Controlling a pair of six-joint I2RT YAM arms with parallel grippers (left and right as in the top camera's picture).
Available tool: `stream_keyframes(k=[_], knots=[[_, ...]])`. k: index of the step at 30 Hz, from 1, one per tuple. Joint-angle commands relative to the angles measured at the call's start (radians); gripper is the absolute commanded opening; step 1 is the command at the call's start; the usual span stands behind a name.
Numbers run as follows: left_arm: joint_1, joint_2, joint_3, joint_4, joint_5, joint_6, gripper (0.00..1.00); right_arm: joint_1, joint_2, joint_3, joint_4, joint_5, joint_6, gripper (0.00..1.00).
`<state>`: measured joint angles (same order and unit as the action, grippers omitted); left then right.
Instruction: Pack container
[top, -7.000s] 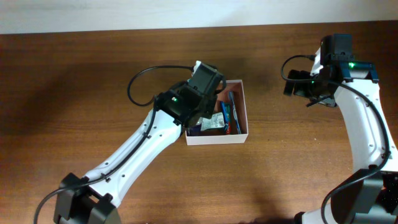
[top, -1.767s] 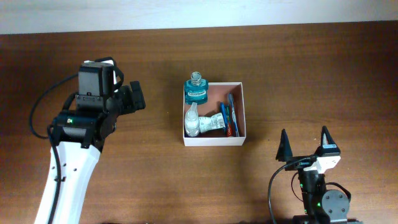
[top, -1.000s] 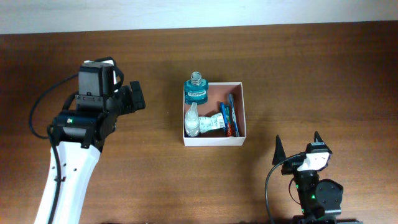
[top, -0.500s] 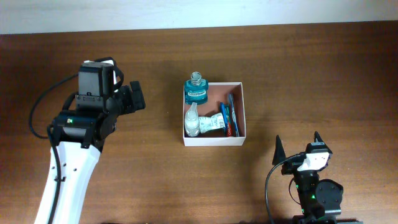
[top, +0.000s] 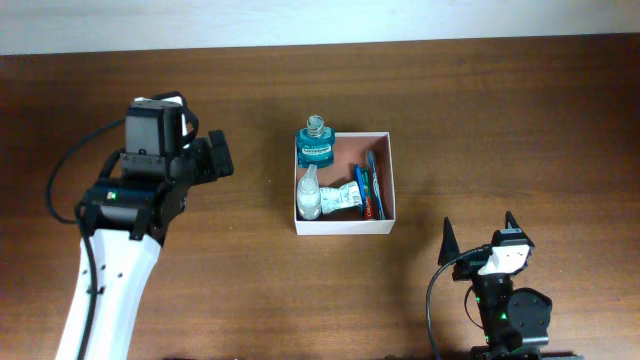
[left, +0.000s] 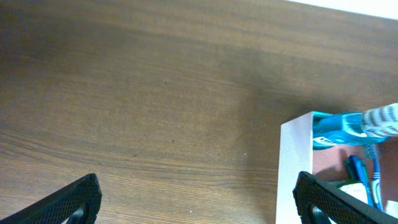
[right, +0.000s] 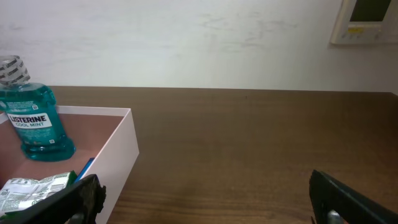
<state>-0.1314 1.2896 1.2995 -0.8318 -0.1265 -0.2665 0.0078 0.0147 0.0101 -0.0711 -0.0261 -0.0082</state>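
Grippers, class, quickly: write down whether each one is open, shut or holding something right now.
Left gripper: open, holding nothing.
Right gripper: open, holding nothing.

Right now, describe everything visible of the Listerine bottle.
The Listerine bottle is small, clear plastic holding teal liquid, with a ribbed clear cap and a label reading Cool Mint. It stands upright on the pinkish floor of the container, in its far left corner; whether it touches the walls cannot be told.
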Motion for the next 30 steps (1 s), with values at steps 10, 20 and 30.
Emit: stream_keyframes(k=[10,20,30], knots=[[0.003,-0.426,-0.065,0.000,0.006,-0.009,0.99,-0.009,-0.011,-0.005,-0.005,0.005,-0.006,0.98],[0.003,-0.900,-0.403,0.006,0.006,-0.009,0.99,-0.009,-0.011,-0.005,-0.005,0.005,-0.006,0.98],[0.003,-1.178,-0.778,0.057,-0.002,-0.009,0.99,-0.009,-0.011,-0.005,-0.005,0.005,-0.007,0.98]])
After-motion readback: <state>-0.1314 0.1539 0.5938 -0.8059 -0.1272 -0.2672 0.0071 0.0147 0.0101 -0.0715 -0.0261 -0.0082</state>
